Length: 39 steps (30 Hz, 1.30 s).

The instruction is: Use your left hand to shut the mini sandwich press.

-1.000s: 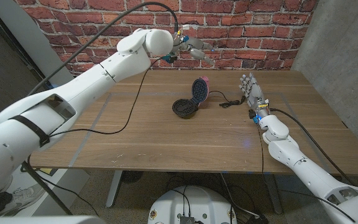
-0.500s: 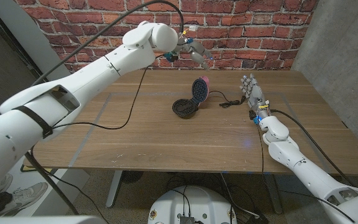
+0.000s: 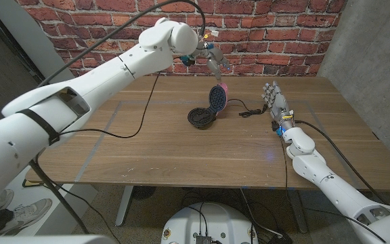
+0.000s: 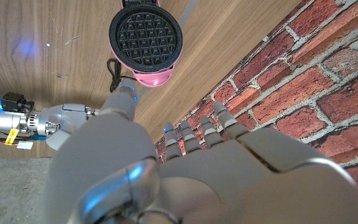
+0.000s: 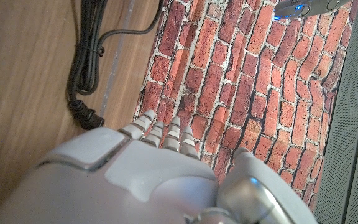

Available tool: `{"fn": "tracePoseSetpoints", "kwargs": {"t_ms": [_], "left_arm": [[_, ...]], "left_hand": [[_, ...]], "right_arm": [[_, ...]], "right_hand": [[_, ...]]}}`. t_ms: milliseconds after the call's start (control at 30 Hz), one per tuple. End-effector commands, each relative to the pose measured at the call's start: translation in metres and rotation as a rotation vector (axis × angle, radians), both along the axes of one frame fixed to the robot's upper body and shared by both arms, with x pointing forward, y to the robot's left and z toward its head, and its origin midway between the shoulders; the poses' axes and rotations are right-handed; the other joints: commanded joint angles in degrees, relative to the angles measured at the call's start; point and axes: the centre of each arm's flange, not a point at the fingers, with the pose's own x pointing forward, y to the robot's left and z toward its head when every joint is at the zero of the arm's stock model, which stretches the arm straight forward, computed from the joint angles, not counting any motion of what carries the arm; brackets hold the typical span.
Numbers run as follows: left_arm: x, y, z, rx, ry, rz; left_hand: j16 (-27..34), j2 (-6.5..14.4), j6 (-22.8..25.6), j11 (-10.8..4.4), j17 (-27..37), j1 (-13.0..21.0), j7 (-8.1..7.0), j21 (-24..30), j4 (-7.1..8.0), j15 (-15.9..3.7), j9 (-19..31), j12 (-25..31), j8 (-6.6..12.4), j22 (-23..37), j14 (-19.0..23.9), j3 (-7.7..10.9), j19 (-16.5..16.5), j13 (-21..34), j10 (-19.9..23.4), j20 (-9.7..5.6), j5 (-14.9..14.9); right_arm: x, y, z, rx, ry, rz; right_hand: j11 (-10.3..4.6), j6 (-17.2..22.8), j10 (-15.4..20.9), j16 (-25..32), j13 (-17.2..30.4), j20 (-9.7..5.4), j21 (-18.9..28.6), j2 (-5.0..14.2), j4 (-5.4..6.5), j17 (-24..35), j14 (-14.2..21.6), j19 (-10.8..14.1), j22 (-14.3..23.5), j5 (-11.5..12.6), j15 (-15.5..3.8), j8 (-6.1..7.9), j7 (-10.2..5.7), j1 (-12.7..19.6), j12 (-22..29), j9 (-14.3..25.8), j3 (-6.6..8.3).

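Observation:
The mini sandwich press stands open in the middle of the table: its black base plate lies flat and its pink-backed lid stands upright. In the left wrist view the lid's black waffle plate faces the camera. My left hand hovers in the air above and just behind the lid, fingers spread, holding nothing. My right hand hovers above the table to the right of the press, fingers straight and apart, with nothing in it.
A black power cord runs from the press towards my right hand, and its coiled plug end lies near that hand. A brick wall backs the table. A grey wall stands to the right.
My left hand has moved rightwards and down from behind the table's far edge to a spot above the upright lid. The press and my right hand have stayed put.

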Motion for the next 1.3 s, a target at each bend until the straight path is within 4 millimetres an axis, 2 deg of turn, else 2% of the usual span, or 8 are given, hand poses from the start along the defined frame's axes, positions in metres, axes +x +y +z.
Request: {"fn": "tracePoseSetpoints", "kwargs": {"t_ms": [33, 200, 333, 433, 533, 667, 933, 1300], "left_arm": [[0.003, -0.009, 0.0, 0.089, -0.003, 0.042], [0.007, -0.014, -0.001, 0.117, -0.006, 0.053], [0.011, -0.019, -0.003, 0.144, -0.006, 0.062], [0.014, -0.023, -0.005, 0.161, -0.002, 0.067], [0.018, -0.027, -0.007, 0.176, 0.005, 0.068], [0.021, -0.033, -0.009, 0.191, 0.009, 0.065], [0.029, -0.039, -0.017, 0.221, 0.01, 0.072], [0.035, -0.044, -0.026, 0.229, 0.018, 0.055]], "left_hand": [[-0.48, -0.49, 0.36, -1.22, -0.06, 3.84, 0.02, -0.36, 0.0, -2.18, 0.14, -0.34, -0.18, 0.0, 0.46, 1.22, 0.75, -0.01, 0.58, -0.42, -0.46], [-0.65, -0.26, 0.82, -1.41, -0.1, 6.96, 0.2, -0.71, 0.15, -2.63, 0.24, -0.66, -0.25, 0.03, 0.36, 2.14, 0.82, 0.01, 0.78, -0.45, -0.92], [-0.72, -0.19, 1.19, -2.35, -0.16, 9.05, 0.11, -0.91, 0.22, -2.93, 0.32, -0.72, -0.29, 0.04, 0.39, 2.67, 1.01, 0.03, 1.31, -0.91, -1.37], [-0.82, -0.51, 1.31, -2.45, -0.22, 10.17, 0.01, -1.11, 0.28, -3.06, 0.38, -0.85, -0.37, 0.06, 0.32, 2.78, 0.96, 0.04, 1.43, -0.99, -1.66], [-0.94, -0.69, 1.43, -2.54, -0.26, 10.67, -0.15, -1.2, 0.36, -3.3, 0.41, -0.91, -0.38, 0.07, 0.1, 2.79, 0.95, 0.06, 1.52, -1.07, -1.8], [-0.93, -0.92, 2.08, -3.69, -0.29, 11.57, -0.83, -1.31, 0.68, -3.43, 0.5, -0.76, -0.26, 0.1, 0.13, 2.74, 1.23, 0.1, 2.5, -1.24, -2.13], [-0.77, -0.86, 2.81, -3.94, -0.28, 12.69, -2.42, -1.53, 1.05, -4.31, 0.6, -0.77, -0.15, 0.13, 0.53, 2.61, 1.45, 0.16, 3.35, -1.62, -2.47], [-0.53, -0.59, 4.01, -4.07, -0.13, 13.47, -3.27, -1.71, 1.44, -4.6, 0.69, -0.54, 0.14, 0.15, 1.13, 2.56, 1.81, 0.21, 4.86, -1.96, -2.72]], "right_arm": [[0.001, 0.0, -0.003, 0.01, 0.002, -0.004], [0.002, -0.001, -0.003, 0.011, 0.003, -0.005], [0.003, -0.001, -0.003, 0.011, 0.003, -0.009], [0.004, -0.002, -0.003, 0.01, 0.003, -0.011], [0.004, -0.002, -0.003, 0.01, 0.004, -0.012], [0.005, -0.003, -0.005, 0.01, 0.008, -0.014], [0.006, -0.004, -0.006, 0.009, 0.009, -0.015], [0.005, -0.004, -0.006, 0.0, 0.008, -0.018]], "right_hand": [[0.13, 0.54, 0.72, 0.38, 0.27, -1.3, -0.22, 0.01, 0.0, 0.11, 0.36, 0.44, 0.15, -0.2, 0.03, 0.22, -0.22, 0.13, 0.24, 0.28, -0.02], [0.17, 0.67, 0.82, 0.37, 0.27, -1.29, -0.22, 0.02, 0.04, 0.12, 0.4, 0.5, 0.15, -0.21, 0.04, 0.24, -0.22, 0.07, 0.26, 0.28, -0.04], [0.37, 0.7, 1.35, 0.37, 0.28, -1.29, -0.24, 0.01, 0.08, 0.12, 0.43, 0.51, 0.15, -0.22, 0.09, 0.23, -0.16, 0.01, 0.44, 0.28, -0.07], [0.26, 0.7, 1.47, 0.35, 0.28, -1.29, -0.25, 0.02, 0.1, 0.11, 0.42, 0.52, 0.15, -0.22, 0.07, 0.22, -0.18, 0.0, 0.47, 0.29, -0.07], [0.33, 0.74, 1.55, 0.35, 0.29, -1.27, -0.25, 0.01, 0.1, 0.11, 0.44, 0.53, 0.15, -0.23, 0.1, 0.23, -0.15, -0.01, 0.48, 0.29, -0.08], [0.27, 0.74, 1.56, 0.35, 0.29, -1.29, -0.26, -0.03, 0.12, 0.11, 0.47, 0.55, 0.16, -0.24, 0.08, 0.22, -0.16, -0.05, 0.46, 0.29, -0.11], [0.36, 0.76, 1.63, 0.34, 0.29, -1.25, -0.28, -0.06, 0.13, 0.11, 0.47, 0.55, 0.16, -0.25, 0.14, 0.2, -0.2, -0.08, 0.46, 0.29, -0.14], [0.3, 0.75, 1.75, 0.33, 0.3, -1.18, -0.32, -0.14, 0.14, 0.1, 0.53, 0.56, 0.16, -0.26, 0.16, 0.17, -0.17, -0.13, 0.45, 0.29, -0.2]]}}
